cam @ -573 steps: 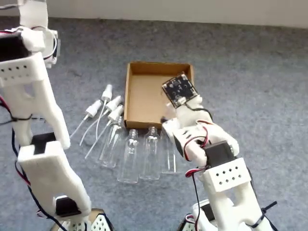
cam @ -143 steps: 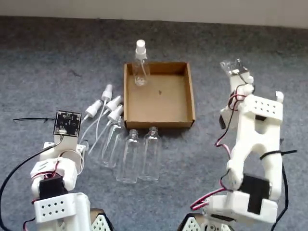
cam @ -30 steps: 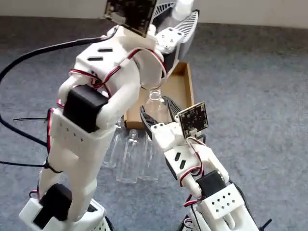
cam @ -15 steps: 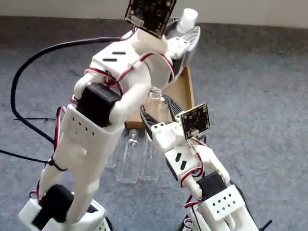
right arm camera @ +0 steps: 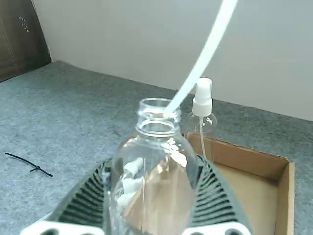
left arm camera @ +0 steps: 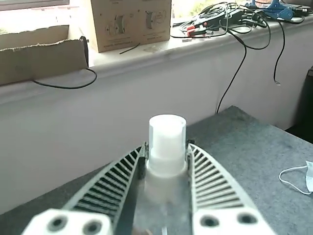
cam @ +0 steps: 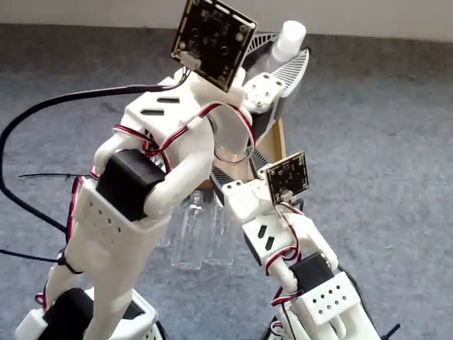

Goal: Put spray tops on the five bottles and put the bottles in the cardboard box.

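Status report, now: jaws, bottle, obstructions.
Left jaws shut on spray top. Right jaws shut on open bottle, tube at its neck. One capped bottle already in box. Nothing blocking the neck.

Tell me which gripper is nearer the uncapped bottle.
Right. The right gripper is shut on the bottle; the left gripper holds the spray top above it, only the tube reaching its neck.

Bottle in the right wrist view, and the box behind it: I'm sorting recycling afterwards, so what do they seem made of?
The bottle looks like clear, glossy plastic, possibly glass: the box shows through it and it carries bright glints. The box looks like plain brown cardboard, matte, with a thin raw-cut rim.
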`<state>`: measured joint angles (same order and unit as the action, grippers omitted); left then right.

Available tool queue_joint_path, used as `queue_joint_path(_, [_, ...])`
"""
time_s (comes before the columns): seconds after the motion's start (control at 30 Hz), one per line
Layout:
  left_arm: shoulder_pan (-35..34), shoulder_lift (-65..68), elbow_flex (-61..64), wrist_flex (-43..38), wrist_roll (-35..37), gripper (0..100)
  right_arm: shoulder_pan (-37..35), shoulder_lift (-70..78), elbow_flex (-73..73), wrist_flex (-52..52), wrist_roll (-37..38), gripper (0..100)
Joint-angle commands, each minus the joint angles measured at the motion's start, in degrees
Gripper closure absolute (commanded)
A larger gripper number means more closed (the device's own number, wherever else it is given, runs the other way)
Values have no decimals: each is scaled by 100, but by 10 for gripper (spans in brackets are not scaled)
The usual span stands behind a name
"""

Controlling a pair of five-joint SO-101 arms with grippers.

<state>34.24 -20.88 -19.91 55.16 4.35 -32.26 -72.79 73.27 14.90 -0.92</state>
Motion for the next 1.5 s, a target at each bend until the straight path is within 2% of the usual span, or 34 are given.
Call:
queue_joint_path(0.0, [-251,-207,180,-211,9,989,-22,-110,-66,-242,-35,994])
queue_joint_path(0.13, [-365,-189,180,-246,9,989,31,-110,171,-875,-26,994])
queue_joint_path(0.37, [-365,-215,-31,-325,9,989,224,-110,391,-1191,-44,994])
queue_joint_path(0.83, [-365,-189,-66,-897,9,990,215,-110,409,-1165,-35,994])
queue_joint_path(1.03, [-479,-180,-13,-914,-255,990,224,-110,409,-1165,-35,994])
queue_joint_path(1.13, [-514,-207,-4,-905,-97,990,224,-110,400,-1174,-35,994])
queue_joint_path(1.47, [-119,-189,4,-659,-62,990,224,-110,382,-1182,-35,994])
